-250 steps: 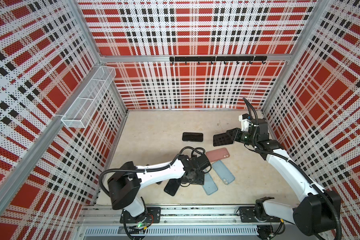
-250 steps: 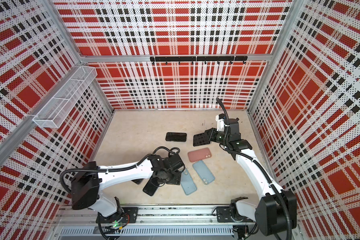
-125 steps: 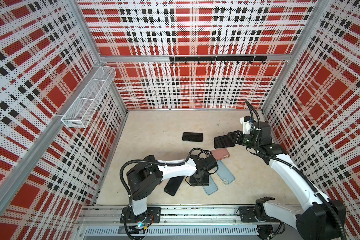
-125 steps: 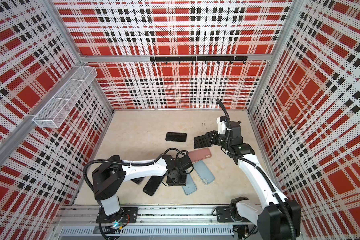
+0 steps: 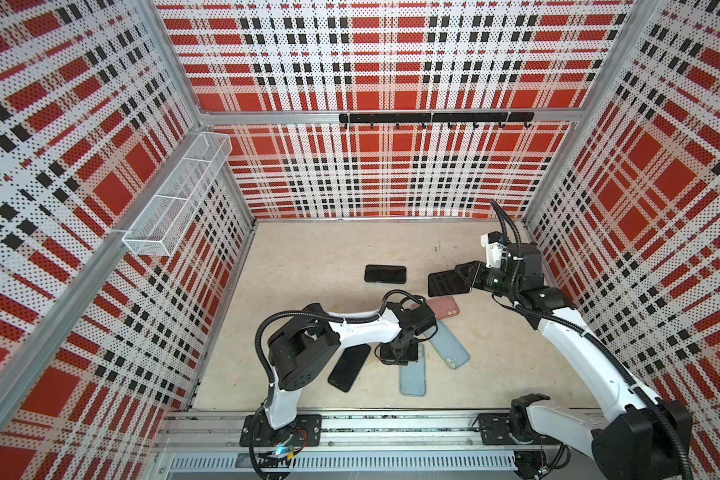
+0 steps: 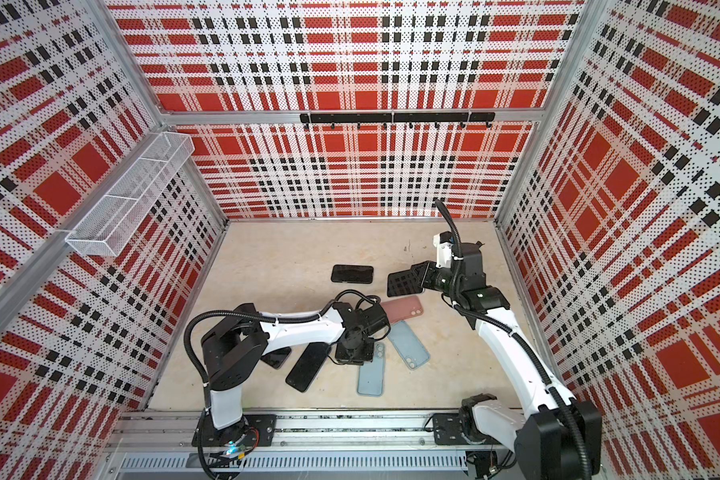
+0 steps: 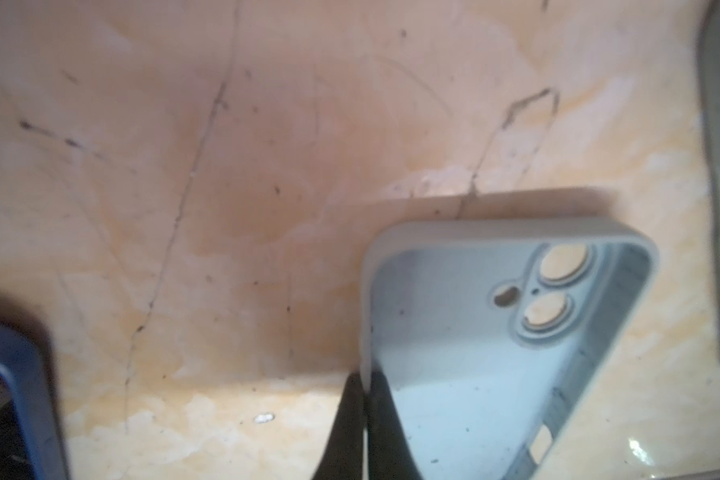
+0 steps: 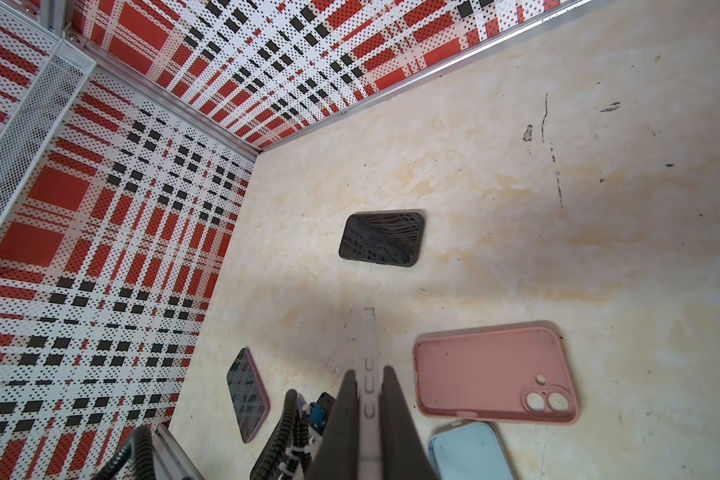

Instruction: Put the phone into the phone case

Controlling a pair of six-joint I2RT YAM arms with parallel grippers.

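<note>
Left gripper (image 7: 366,388) is down at the table (image 7: 246,174) and clamped tight on the side wall of the pale blue case (image 7: 474,357); in my left wrist view one finger (image 7: 348,428) sits outside the rim and the other inside, with the thin wall pinched between them; the case lies open side up, and the table shows through its camera holes; in both top views it sits near the front middle, camera end under my wrist; over on the other side, my right gripper (image 5: 468,274) is closed on the phone (image 5: 445,284), which I'm holding tilted off the table toward the back right, its dark screen catching the plaid of the walls; my right wrist camera sees that phone edge-on, a pale strip with buttons squeezed between my two fingers; the phone and the pale blue case are well apart; between them lies a pink case (image 5: 443,307), and just beside it a second blue case (image 5: 449,345); a black phone (image 5: 385,274) lies flat farther back, apart from everything; a dark phone (image 5: 349,368) lies by my left arm, near the pale blue case.
</note>
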